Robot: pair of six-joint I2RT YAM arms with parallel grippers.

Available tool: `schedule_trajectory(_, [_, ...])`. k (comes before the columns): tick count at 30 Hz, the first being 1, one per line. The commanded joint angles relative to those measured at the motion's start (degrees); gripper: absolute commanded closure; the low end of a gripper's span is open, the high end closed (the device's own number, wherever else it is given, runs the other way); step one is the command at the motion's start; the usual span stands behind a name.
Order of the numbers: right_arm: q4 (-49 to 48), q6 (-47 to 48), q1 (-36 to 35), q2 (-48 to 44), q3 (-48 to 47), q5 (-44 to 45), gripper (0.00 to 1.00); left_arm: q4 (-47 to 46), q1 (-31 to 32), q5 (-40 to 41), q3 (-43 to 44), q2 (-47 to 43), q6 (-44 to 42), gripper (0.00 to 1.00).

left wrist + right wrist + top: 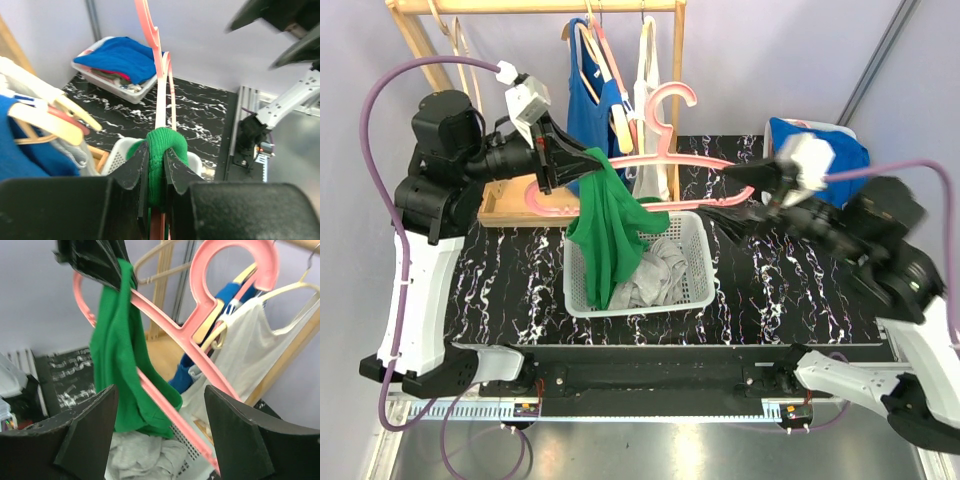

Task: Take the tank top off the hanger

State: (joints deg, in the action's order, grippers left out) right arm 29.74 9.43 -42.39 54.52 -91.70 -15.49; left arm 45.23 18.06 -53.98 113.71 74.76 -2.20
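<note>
A green tank top (pixel 605 230) hangs by one strap from the left end of a pink hanger (pixel 700 162), and its body droops into the basket. My left gripper (pixel 588 158) is shut on that strap, pinching it together with the hanger's arm. The left wrist view shows green cloth (pixel 162 145) bulging between the jaws and the hanger (pixel 160 65) running away from them. My right gripper (pixel 735 195) stands open at the hanger's right end. In the right wrist view the hanger (pixel 200 355) passes between its fingers, the gripper (pixel 162 435) touches nothing, and the tank top (pixel 120 350) hangs beyond.
A white basket (pixel 695 290) holding grey clothes (pixel 655 270) sits under the hanger. Behind it, a wooden rack (pixel 540 8) carries blue and white tops on other hangers. A white tray with blue cloth (pixel 820 140) stands at the back right.
</note>
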Motion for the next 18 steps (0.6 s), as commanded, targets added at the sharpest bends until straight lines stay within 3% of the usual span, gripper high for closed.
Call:
schedule_trajectory(1, [4.63, 8.32, -0.15, 5.50, -2.07, 0.99, 0.22, -4.63, 2.85, -0.69, -3.30, -2.07, 1.93, 1.00])
schedule_trajectory(7, [7.79, 10.52, -0.15, 9.63, -6.55, -1.21, 0.22, -4.37, 3.20, -2.09, -6.05, -3.48, 2.11, 1.00])
schedule_trajectory(18, [10.95, 13.33, 0.38, 10.34, -8.85, -0.86, 0.22, 4.60, 3.20, -3.50, -3.67, -4.01, -5.80, 1.00])
